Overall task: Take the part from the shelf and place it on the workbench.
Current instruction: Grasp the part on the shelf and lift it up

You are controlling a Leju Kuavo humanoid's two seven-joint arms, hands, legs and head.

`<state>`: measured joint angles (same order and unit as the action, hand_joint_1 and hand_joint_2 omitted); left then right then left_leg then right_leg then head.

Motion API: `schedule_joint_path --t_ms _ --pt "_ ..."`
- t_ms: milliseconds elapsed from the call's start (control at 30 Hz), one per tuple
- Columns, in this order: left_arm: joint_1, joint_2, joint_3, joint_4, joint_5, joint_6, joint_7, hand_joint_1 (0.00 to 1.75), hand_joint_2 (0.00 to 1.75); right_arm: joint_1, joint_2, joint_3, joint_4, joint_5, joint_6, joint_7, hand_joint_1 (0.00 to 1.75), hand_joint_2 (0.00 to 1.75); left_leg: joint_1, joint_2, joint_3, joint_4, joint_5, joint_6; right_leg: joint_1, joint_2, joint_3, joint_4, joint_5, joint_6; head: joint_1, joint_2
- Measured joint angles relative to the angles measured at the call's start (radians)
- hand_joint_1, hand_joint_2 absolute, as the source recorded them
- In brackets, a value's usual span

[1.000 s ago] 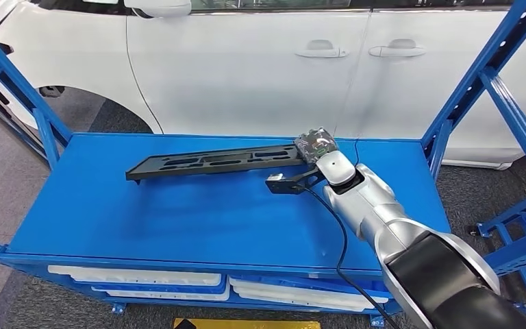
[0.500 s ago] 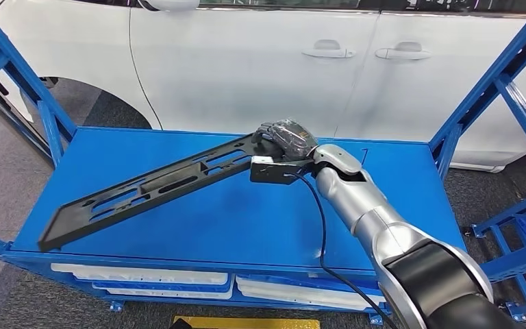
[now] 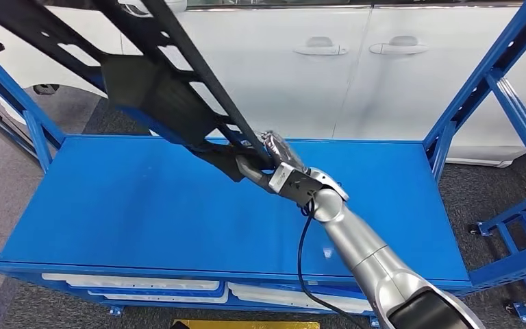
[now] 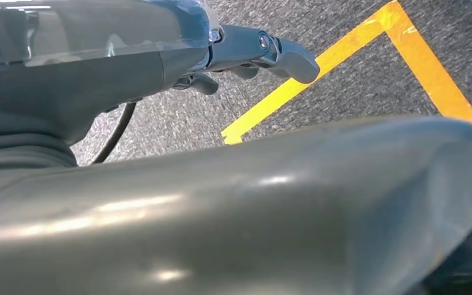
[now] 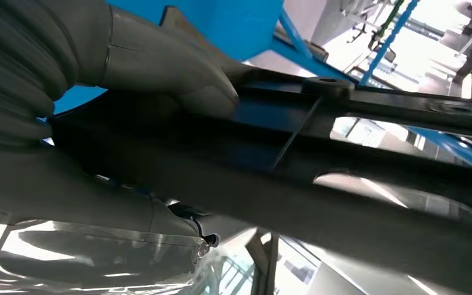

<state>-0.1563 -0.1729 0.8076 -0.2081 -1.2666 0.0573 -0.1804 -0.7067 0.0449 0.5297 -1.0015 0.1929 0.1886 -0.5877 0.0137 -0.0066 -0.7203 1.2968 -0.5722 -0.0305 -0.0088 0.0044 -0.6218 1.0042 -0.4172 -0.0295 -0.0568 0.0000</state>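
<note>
Head view shows the right hand [image 3: 274, 152] at the end of its silver arm, reaching forward over the blue metal shelf deck [image 3: 144, 219] and gripping one end of the long black perforated plastic part [image 3: 164, 82]. That part is raised clear of the deck and slants steeply up and away to the left, its far end running out past the top left corner of the picture, so that it crosses in front of the white car body [image 3: 383, 89] parked just behind the shelf. A black cable [image 3: 300, 247] hangs from the wrist and loops down beside the forearm. Blue steel uprights and diagonal braces [image 3: 493, 75] frame the deck on both sides, and white trays [image 3: 137, 282] lie on the level just beneath its front edge. Right wrist view, close in, shows the thick grey thumb [image 5: 178, 67] pressed on one face of the dark part [image 5: 344, 184] with the rest of the hand wrapped against the opposite face, so the hold is firm and closed on the part's end. Left wrist view looks at grey carpeted floor [image 4: 356, 92] marked with yellow tape lines [image 4: 319, 67]; the left hand [image 4: 246, 52] hangs there with dark fingers [image 4: 289, 58] stretched out straight and nothing between them.
</note>
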Motion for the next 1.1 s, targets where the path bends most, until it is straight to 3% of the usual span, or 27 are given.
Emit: schedule_joint_path --t_ms 33,100,167,267,333,367,433,467,500,533,567,633,700,833,867,967,1000,1033,1100 --pt "0.001 0.001 0.0 0.0 0.0 0.0 0.0 0.0 0.0 0.009 -0.002 0.003 -0.009 -0.004 0.001 -0.001 1.75 1.75 0.0 0.0 0.01 -0.03 0.028 0.001 0.0 0.001 0.002 0.001 -0.002 0.001 0.0 0.0" --pt "0.002 0.003 0.0 0.0 0.001 0.002 0.0 0.0 0.0 0.022 -0.003 0.006 -0.029 -0.027 0.013 -0.003 1.75 1.75 0.0 0.001 0.07 -0.166 0.104 0.006 0.001 0.003 0.008 0.003 -0.008 0.006 0.0 0.0" --pt "0.001 0.004 0.001 0.0 0.005 0.007 0.0 0.0 0.0 0.044 -0.003 0.008 -0.052 -0.063 0.035 -0.007 1.75 1.75 -0.003 0.0 0.118 -0.269 0.14 0.013 0.004 0.004 0.01 0.007 -0.012 0.013 0.0 0.0" --pt "0.005 0.005 0.006 0.0 0.017 0.016 0.0 0.0 0.0 0.108 -0.002 0.016 -0.103 -0.094 0.044 -0.018 1.75 1.75 -0.005 -0.004 0.127 -0.288 0.138 0.026 0.007 0.001 0.01 0.006 -0.015 0.028 0.0 0.0" --pt "0.007 0.005 0.009 0.0 0.021 0.021 -0.001 0.0 0.0 0.161 0.0 0.029 -0.142 -0.094 0.029 -0.025 1.75 1.75 -0.001 -0.005 0.131 -0.295 0.141 0.038 0.006 0.001 0.002 0.03 -0.037 0.038 0.0 0.0" --pt "0.007 0.005 0.009 0.0 0.022 0.022 0.0 0.0 0.0 0.188 0.0 0.037 -0.161 -0.092 0.019 -0.028 1.75 1.75 0.002 -0.004 0.133 -0.298 0.142 0.044 0.005 0.001 -0.014 0.07 -0.062 0.041 0.0 0.0" --pt "0.009 0.005 0.01 0.0 0.022 0.025 0.003 0.0 0.0 0.245 0.001 0.054 -0.196 -0.087 -0.001 -0.032 1.74 1.75 0.001 -0.003 0.134 -0.298 0.141 0.05 0.002 0.001 -0.076 0.203 -0.127 0.046 0.0 0.0" --pt "0.011 0.005 0.01 0.0 0.022 0.025 0.005 0.0 0.0 0.275 0.001 0.064 -0.215 -0.083 -0.013 -0.033 1.73 1.75 0.001 -0.003 0.134 -0.298 0.141 0.051 0.001 0.001 -0.106 0.264 -0.148 0.048 0.0 0.0" --pt "0.012 0.005 0.01 0.0 0.022 0.026 0.006 0.0 0.0 0.308 0.001 0.073 -0.233 -0.078 -0.026 -0.034 1.71 1.75 0.001 -0.003 0.134 -0.298 0.139 0.052 0.0 0.0 -0.122 0.297 -0.152 0.049 0.0 0.0" --pt "0.014 0.005 0.01 0.0 0.021 0.027 0.007 0.0 0.0 0.341 0.001 0.082 -0.253 -0.07 -0.037 -0.037 1.7 1.75 0.001 -0.004 0.136 -0.297 0.138 0.051 -0.001 0.0 -0.118 0.289 -0.137 0.048 0.0 0.0" --pt "0.015 0.004 0.01 0.0 0.022 0.029 0.007 0.0 0.0 0.376 0.0 0.093 -0.275 -0.061 -0.047 -0.042 1.69 1.75 0.001 -0.005 0.138 -0.296 0.136 0.05 -0.003 0.0 -0.093 0.239 -0.105 0.047 0.0 0.0" --pt "0.018 0.003 0.01 0.0 0.023 0.032 0.007 0.0 0.0 0.448 -0.002 0.123 -0.325 -0.038 -0.066 -0.058 1.7 1.75 -0.001 -0.008 0.141 -0.29 0.128 0.043 -0.002 -0.001 -0.021 0.096 -0.047 0.04 0.0 0.0" --pt "0.02 0.001 0.011 0.0 0.025 0.035 0.007 0.0 0.0 0.522 -0.005 0.16 -0.377 -0.017 -0.09 -0.07 1.71 1.75 -0.004 -0.009 0.142 -0.286 0.122 0.033 0.002 -0.001 0.016 0.023 -0.031 0.032 0.0 0.0" --pt "0.021 0.001 0.012 0.0 0.027 0.037 0.007 0.0 0.0 0.627 -0.02 0.212 -0.456 0.009 -0.125 -0.076 1.71 1.75 -0.002 -0.006 0.141 -0.27 0.101 0.011 0.001 0.0 0.023 0.011 -0.032 0.01 0.0 0.0" --pt "0.021 0.001 0.012 0.0 0.027 0.037 0.007 0.0 0.0 0.64 -0.025 0.219 -0.471 0.015 -0.131 -0.076 1.71 1.75 -0.001 -0.004 0.129 -0.236 0.077 0.006 -0.001 -0.001 0.026 0.007 -0.03 0.005 0.0 0.0" --pt "0.023 0.001 0.013 0.0 0.027 0.035 0.007 0.0 0.0 0.661 -0.043 0.228 -0.501 0.026 -0.142 -0.076 1.7 1.75 0.001 -0.001 0.048 -0.048 -0.017 -0.003 -0.001 -0.004 0.028 0.005 -0.03 -0.001 0.0 0.0" --pt "0.024 0.001 0.013 0.0 0.027 0.035 0.008 0.0 0.0 0.667 -0.047 0.229 -0.507 0.03 -0.144 -0.076 1.69 1.75 0.001 -0.001 0.031 -0.007 -0.028 -0.004 -0.001 -0.004 0.028 0.006 -0.031 -0.002 0.0 0.0" --pt "0.025 0.001 0.014 0.0 0.028 0.035 0.008 0.0 0.0 0.671 -0.051 0.229 -0.511 0.034 -0.146 -0.076 1.68 1.75 0.001 -0.001 0.032 -0.006 -0.018 -0.004 0.0 -0.003 0.028 0.007 -0.031 -0.002 0.0 0.0" --pt "0.025 0.001 0.014 0.0 0.031 0.035 0.009 0.0 0.0 0.675 -0.054 0.229 -0.517 0.043 -0.146 -0.076 1.68 1.75 0.001 -0.001 0.088 -0.112 0.044 0.0 0.0 -0.002 0.03 0.01 -0.031 0.0 0.0 0.0"
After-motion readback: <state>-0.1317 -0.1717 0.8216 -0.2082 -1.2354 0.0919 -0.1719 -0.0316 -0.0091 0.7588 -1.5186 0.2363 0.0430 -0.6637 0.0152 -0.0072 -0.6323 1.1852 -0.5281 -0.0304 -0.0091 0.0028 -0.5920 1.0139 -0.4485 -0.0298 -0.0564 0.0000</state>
